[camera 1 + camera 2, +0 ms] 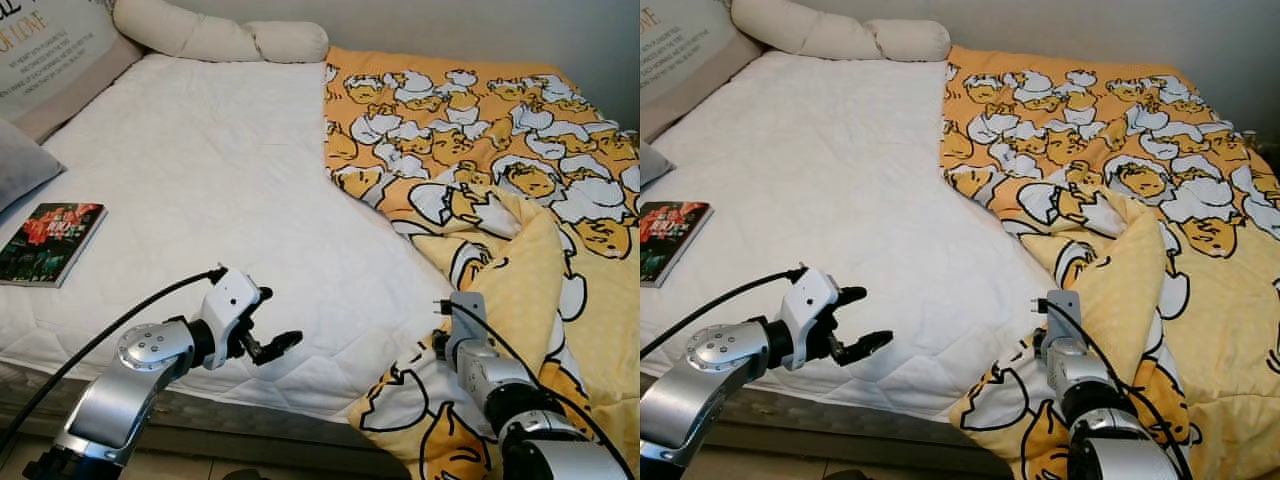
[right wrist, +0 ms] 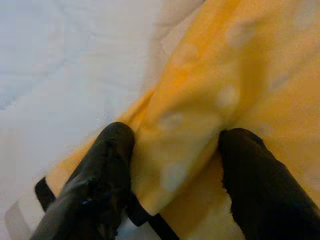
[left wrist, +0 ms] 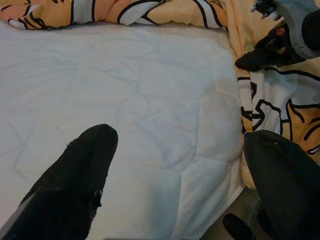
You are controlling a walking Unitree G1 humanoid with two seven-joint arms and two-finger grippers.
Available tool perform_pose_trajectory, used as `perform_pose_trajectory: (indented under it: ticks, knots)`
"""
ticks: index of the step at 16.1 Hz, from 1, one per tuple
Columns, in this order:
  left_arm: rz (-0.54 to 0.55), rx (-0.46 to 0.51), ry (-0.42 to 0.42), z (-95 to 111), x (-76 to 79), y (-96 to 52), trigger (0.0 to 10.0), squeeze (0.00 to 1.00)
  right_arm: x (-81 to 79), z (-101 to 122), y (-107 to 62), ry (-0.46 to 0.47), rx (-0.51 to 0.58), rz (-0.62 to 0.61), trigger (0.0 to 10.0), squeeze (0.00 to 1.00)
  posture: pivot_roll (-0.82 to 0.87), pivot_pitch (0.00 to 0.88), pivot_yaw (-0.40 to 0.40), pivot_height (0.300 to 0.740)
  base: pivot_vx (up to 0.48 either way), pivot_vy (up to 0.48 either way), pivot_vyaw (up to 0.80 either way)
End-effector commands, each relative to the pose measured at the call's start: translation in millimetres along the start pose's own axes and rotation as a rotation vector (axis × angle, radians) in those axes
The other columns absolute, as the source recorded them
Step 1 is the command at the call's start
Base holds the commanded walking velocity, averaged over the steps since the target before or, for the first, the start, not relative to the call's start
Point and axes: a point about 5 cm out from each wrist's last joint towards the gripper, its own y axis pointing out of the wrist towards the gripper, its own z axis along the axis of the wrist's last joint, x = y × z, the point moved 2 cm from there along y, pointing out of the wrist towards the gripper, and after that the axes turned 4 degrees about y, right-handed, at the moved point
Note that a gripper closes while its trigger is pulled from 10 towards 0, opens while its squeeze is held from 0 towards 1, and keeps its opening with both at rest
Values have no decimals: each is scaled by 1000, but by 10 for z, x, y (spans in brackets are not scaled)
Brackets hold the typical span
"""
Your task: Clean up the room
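Fingers of the right end effector (image 2: 170, 175) stand open around a folded edge of the orange-and-yellow cartoon-print fleece blanket (image 1: 520, 200), which stretches lengthwise away up the white quilted bed (image 1: 200, 190). Left end effector (image 1: 858, 320) hovers spread nearby over bare mattress.

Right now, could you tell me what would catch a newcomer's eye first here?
The yellow cartoon-print blanket dominates, bunched over the robot's right half of the white mattress. The right gripper has a fold of it between its fingers, while the left gripper hovers open at the bed's near edge. A book lies at far left.
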Motion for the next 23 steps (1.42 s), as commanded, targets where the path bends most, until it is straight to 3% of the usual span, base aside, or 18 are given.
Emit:
perform_pose_trajectory:
  ticks: [1, 15, 19, 21, 23]
  knots:
    - [-11, 4, 10, 37, 5, -14, 10000, 0, 43, 16, 9, 13, -2, 1, 0, 0, 76, 0, -52, 740, 0, 0, 0]
    - [-29, -4, -6, 15, 57, -24, 10000, 0, 121, -66, 20, 7, 3, 80, 0, 0, 55, 0, -35, 740, 0, 0, 0]
    - [-31, -7, -15, 7, 66, -26, 10000, 0, 64, -83, 1, -18, 8, 212, 0, 0, 49, 0, -29, 740, 0, 0, 0]
    - [-35, -10, -16, -2, 83, -35, 10000, 0, -66, -40, -53, -39, 72, 370, 0, 0, 47, 0, -25, 740, 0, 0, 0]
    - [-43, -18, -19, -20, 115, -58, 10000, 0, -419, 14, -417, -163, 220, 852, 0, 0, 47, 0, -18, 740, 0, 0, 0]
